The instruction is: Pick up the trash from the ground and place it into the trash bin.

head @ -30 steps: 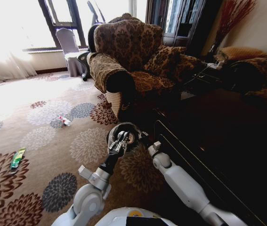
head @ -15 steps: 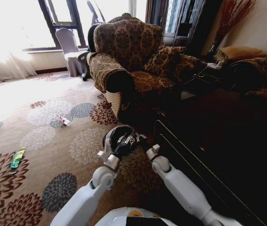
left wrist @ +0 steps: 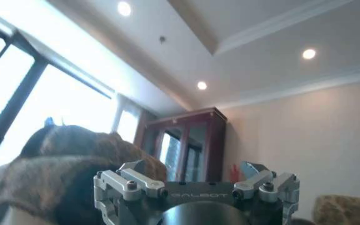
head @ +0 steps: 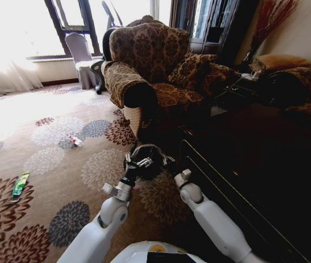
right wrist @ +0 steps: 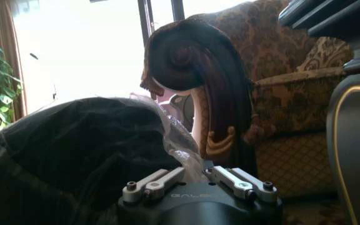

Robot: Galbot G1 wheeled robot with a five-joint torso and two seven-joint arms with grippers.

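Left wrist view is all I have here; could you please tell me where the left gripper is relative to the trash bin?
Observer: In the head view, the left gripper, open, hangs at the trash bin's mouth.
Operator: Thank you. Is any trash lying on the carpet?
Observer: Yes, a green wrapper lies well off to the robot's left.
Operator: And where is the right gripper, please?
Observer: The right gripper, fingers together, sits right beside the bin's plastic liner.
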